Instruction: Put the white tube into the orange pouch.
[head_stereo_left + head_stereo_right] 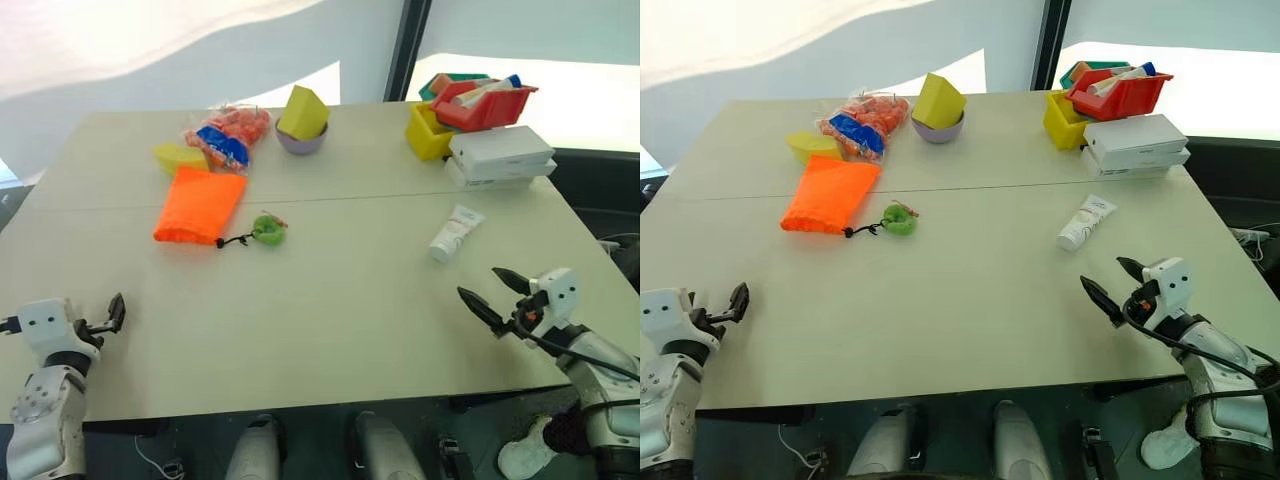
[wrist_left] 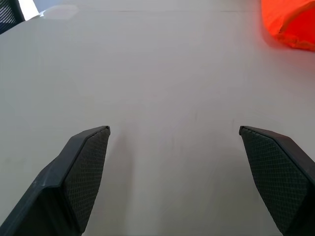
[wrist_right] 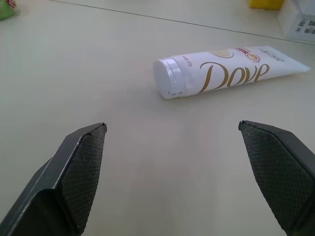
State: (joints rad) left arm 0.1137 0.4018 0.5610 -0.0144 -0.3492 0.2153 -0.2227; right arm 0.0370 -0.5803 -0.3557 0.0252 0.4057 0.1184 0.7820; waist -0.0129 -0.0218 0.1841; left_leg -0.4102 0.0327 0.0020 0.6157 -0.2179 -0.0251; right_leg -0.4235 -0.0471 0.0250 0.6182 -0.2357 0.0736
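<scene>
The white tube [image 1: 456,232] lies on the bench's right half, just beyond the right claw [image 1: 495,293] — cap toward it, long axis slanting far-right. Both claws gape wide, empty; the left claw [image 1: 113,313] sits nearer the orange pouch [image 1: 199,204].

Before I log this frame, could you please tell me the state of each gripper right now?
Left gripper: open, holding nothing, over bare table.
Right gripper: open, holding nothing, short of the white plastic squeeze tube.
</scene>
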